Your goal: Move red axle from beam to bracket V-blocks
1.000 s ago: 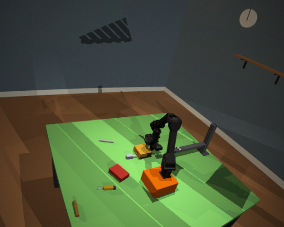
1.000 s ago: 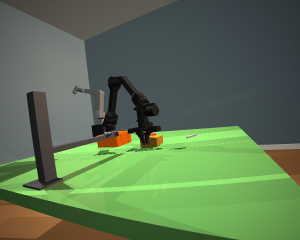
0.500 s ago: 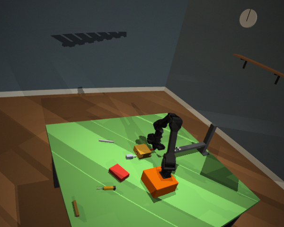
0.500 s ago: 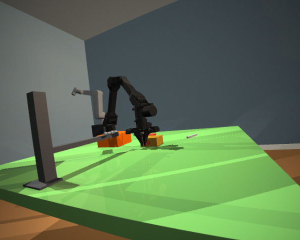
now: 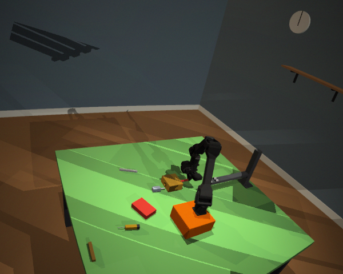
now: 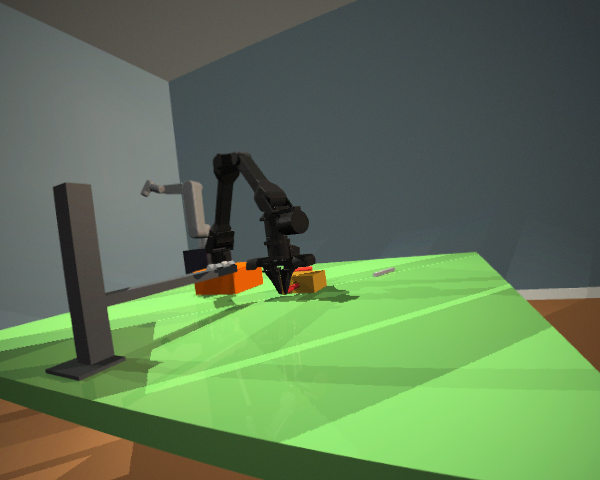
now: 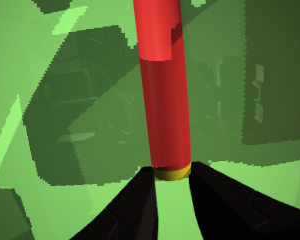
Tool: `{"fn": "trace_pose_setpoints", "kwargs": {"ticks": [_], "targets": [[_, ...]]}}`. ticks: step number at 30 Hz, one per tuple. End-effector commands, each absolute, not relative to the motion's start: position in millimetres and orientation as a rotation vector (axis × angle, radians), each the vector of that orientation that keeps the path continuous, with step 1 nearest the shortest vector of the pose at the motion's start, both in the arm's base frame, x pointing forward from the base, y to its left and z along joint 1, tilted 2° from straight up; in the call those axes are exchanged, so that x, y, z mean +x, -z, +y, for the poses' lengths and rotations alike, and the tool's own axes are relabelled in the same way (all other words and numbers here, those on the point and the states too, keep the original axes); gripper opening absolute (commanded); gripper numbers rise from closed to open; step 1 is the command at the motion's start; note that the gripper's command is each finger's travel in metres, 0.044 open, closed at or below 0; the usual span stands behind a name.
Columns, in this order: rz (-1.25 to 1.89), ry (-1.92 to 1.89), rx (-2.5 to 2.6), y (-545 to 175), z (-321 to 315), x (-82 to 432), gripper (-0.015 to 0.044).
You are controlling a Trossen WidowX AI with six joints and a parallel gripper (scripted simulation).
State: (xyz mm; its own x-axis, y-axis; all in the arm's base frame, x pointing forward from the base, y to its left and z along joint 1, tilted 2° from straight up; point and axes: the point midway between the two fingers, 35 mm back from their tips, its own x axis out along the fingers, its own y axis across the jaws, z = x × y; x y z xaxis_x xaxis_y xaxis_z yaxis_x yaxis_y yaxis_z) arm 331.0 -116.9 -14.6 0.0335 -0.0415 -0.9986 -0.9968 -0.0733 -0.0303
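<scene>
Gripper (image 5: 192, 179) (image 6: 283, 292) (image 7: 172, 175) narrowed on the red axle (image 5: 184, 180) (image 6: 294, 285) (image 7: 166, 100), pinching it at its yellow-banded end. Fingers point down, tips low over the table.

Axle: long axis runs from the amber beam (image 5: 172, 182) (image 6: 310, 281) out to the fingertips, banded end toward the bracket side. In the wrist view it runs nearly straight up the frame, leaning slightly left, far end out of frame. Top view shows a short red length between beam and gripper; cannot tell whether the far end sits inside the bore.

V-blocks (image 5: 215, 179) (image 6: 221, 266), pale, on the bracket (image 5: 255, 162) (image 6: 83, 268), no axle in them. Arm stands on an orange block (image 5: 192, 219) (image 6: 215, 284).

Surface: green table (image 5: 100, 191) (image 6: 341, 335), banded with light and shadow. On it, a silver piece (image 5: 156, 189) beside the beam, red block (image 5: 143, 208) (image 6: 304, 268), grey rod (image 5: 128, 170) (image 6: 383, 271), yellow-handled tool (image 5: 131, 226), brown strip (image 5: 91, 251).

Room: blue-grey walls, brown floor, round clock (image 5: 299, 21), wooden shelf (image 5: 315, 79). Pale grey arm (image 6: 194, 206) beyond the table.
</scene>
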Motion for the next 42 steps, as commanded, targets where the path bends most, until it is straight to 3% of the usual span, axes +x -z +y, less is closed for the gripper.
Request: {"fn": "trace_pose_setpoints", "kwargs": {"ticks": [1,32,42], "targets": [[1.178,-1.214,-1.315,13.0,-124.2,333.5,0.0],[1.179,-1.214,-1.317,24.2,-150.1,333.9,0.0],[1.181,-1.212,-1.314,22.6,-150.0,333.7,0.0263]]}}
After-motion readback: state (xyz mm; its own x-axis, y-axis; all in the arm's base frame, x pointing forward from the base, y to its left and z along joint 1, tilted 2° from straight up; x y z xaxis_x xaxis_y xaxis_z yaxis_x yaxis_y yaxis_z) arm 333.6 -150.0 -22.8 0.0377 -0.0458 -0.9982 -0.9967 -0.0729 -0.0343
